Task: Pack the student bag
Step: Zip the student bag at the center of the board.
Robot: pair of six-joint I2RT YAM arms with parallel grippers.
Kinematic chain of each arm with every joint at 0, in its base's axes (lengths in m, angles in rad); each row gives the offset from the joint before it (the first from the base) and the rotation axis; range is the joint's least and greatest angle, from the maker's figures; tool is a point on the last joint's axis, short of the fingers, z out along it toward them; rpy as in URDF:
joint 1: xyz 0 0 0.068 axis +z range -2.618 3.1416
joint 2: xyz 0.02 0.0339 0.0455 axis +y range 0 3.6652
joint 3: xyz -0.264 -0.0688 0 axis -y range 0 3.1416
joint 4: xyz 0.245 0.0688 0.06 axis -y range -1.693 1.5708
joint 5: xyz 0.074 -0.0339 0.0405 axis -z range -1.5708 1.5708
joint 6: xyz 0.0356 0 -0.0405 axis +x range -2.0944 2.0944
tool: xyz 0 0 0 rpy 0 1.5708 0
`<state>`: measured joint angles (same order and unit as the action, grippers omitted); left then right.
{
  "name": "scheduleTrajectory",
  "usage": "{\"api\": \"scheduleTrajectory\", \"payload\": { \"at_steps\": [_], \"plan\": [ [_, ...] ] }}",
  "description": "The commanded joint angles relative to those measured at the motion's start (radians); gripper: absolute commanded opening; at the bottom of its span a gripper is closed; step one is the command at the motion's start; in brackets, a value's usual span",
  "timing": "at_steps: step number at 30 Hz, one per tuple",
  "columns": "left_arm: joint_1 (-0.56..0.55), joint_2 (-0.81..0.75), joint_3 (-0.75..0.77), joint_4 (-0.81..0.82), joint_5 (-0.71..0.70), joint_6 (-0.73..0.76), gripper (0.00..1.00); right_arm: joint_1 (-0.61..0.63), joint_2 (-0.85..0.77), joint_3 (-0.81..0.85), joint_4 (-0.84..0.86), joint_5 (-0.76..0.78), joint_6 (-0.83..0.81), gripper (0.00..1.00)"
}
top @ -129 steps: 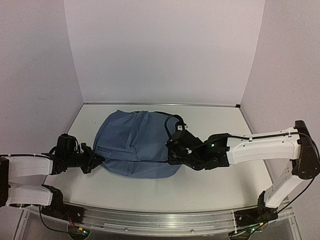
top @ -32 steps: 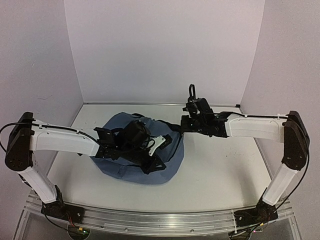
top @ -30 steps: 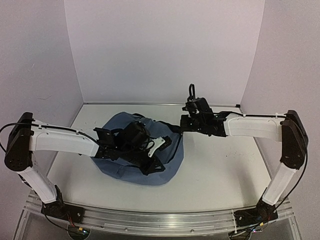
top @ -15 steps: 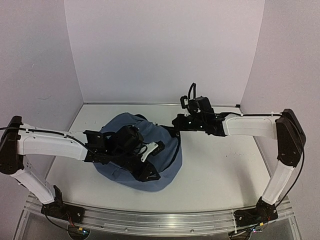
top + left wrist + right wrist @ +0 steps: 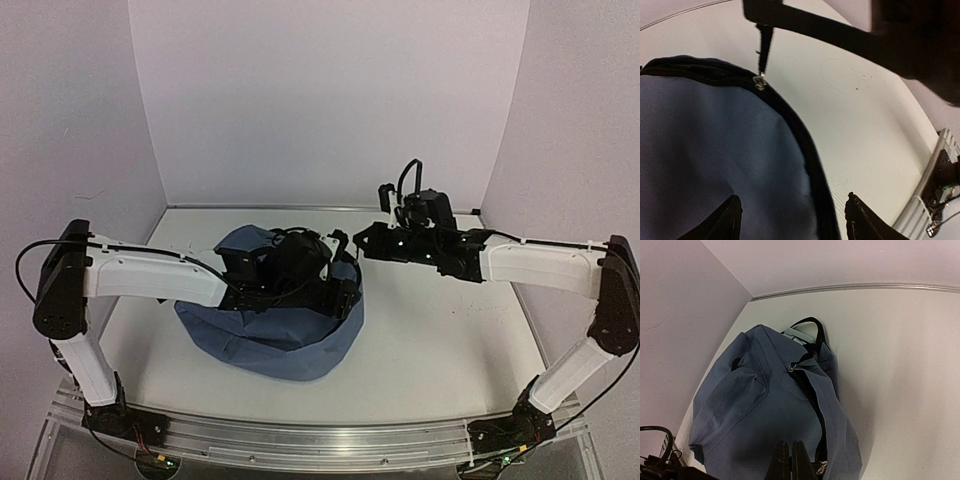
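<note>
A pale, off-white table (image 5: pixel 450 330) is enclosed by plain lilac-white walls (image 5: pixel 330 100) behind the student bag (image 5: pixel 270 335) and to both sides of it. An aluminium rail (image 5: pixel 300 440) runs along the table's edge on the near side of the bag. The bag is slumped on the table left of centre, its slate-blue fabric rumpled and its black zipper (image 5: pixel 805 145) curving along the edge.

The left gripper (image 5: pixel 795 222) is seen spread wide directly above the bag, with blue cloth and the zipper line below the gap and nothing held. The right gripper (image 5: pixel 790 460) is closed tight at the bag's right upper edge; whether anything is pinched between its fingers cannot be told.

From above, the left fingers are hidden by the wrist and the bag's folds. The bag's interior is lost in shadow. In the left wrist view, the area above the bag is blocked by a blurred dark shape, up to which a black tab runs from the zipper pull (image 5: pixel 760 81). The right fingers are cut off by the lower edge of their own view. A pale grey patch (image 5: pixel 795 332) by the bag's black handle cannot be identified.
</note>
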<state>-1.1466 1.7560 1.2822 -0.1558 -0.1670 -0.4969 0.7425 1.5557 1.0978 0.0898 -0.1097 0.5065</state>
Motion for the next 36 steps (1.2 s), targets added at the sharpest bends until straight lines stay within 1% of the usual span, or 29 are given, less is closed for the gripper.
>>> {"api": "scheduleTrajectory", "payload": {
  "at_steps": [1,3,5,10,12,14,16,20,23,28,30,33,36],
  "plan": [
    [0.001,0.057,0.087,0.039,-0.180,0.024,0.65,0.006,-0.067,-0.011,0.090,0.001,0.015,0.00],
    [0.001,0.076,0.105,0.044,-0.211,0.039,0.53,0.007,-0.073,-0.019,0.090,0.004,0.016,0.00],
    [0.001,0.090,0.124,0.045,-0.229,0.050,0.43,0.007,-0.080,-0.024,0.090,0.006,0.015,0.00],
    [0.001,0.114,0.143,0.056,-0.206,0.072,0.38,0.007,-0.088,-0.030,0.088,0.006,0.012,0.00],
    [0.002,0.122,0.147,0.058,-0.192,0.081,0.33,0.007,-0.086,-0.030,0.088,0.009,0.012,0.00],
    [0.002,0.129,0.149,0.061,-0.174,0.091,0.32,0.007,-0.082,-0.030,0.088,0.010,0.013,0.00],
    [0.001,0.136,0.151,0.057,-0.163,0.090,0.33,0.007,-0.080,-0.030,0.088,0.008,0.015,0.00],
    [0.001,0.150,0.162,0.053,-0.127,0.073,0.46,0.006,-0.078,-0.028,0.088,0.013,0.015,0.00],
    [0.001,0.167,0.168,0.051,-0.119,0.062,0.50,0.006,-0.077,-0.026,0.087,0.016,0.015,0.00],
    [0.001,0.178,0.164,0.053,-0.115,0.031,0.57,0.006,-0.071,-0.024,0.084,0.023,0.012,0.00],
    [0.001,0.162,0.140,0.090,-0.109,0.005,0.60,0.006,-0.065,-0.024,0.081,0.029,0.010,0.00],
    [0.001,0.127,0.100,0.144,-0.099,-0.027,0.62,0.007,-0.056,-0.024,0.079,0.030,0.010,0.00],
    [-0.001,0.106,0.100,0.151,-0.084,-0.031,0.63,0.006,-0.050,-0.024,0.077,0.030,0.011,0.00]
  ]
}}
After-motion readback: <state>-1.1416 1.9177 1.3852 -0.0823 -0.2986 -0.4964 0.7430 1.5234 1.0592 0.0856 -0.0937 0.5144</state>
